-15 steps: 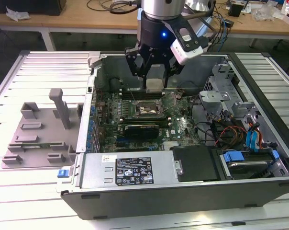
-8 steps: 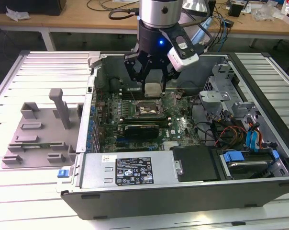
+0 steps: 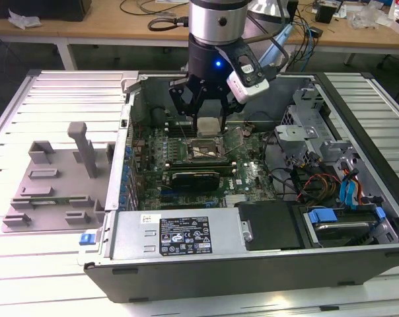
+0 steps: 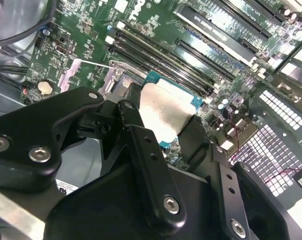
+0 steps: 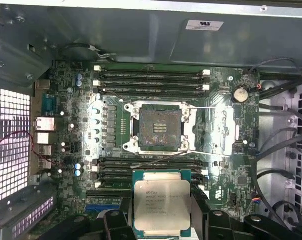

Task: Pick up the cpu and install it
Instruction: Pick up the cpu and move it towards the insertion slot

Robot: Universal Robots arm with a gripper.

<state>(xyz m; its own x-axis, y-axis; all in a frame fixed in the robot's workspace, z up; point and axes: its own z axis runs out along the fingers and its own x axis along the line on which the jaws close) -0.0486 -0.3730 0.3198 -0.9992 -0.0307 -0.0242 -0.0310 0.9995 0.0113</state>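
Silver-topped square cpu sits clamped between matte black jaws over green motherboard.

Silver cylindrical arm, black collar, blue indicator light; black linkage gripper with silver screws; grey-and-white camera module, dark cables alongside.

The exterior view looks down obliquely on the whole computer case. Both wrist views face its motherboard from close.
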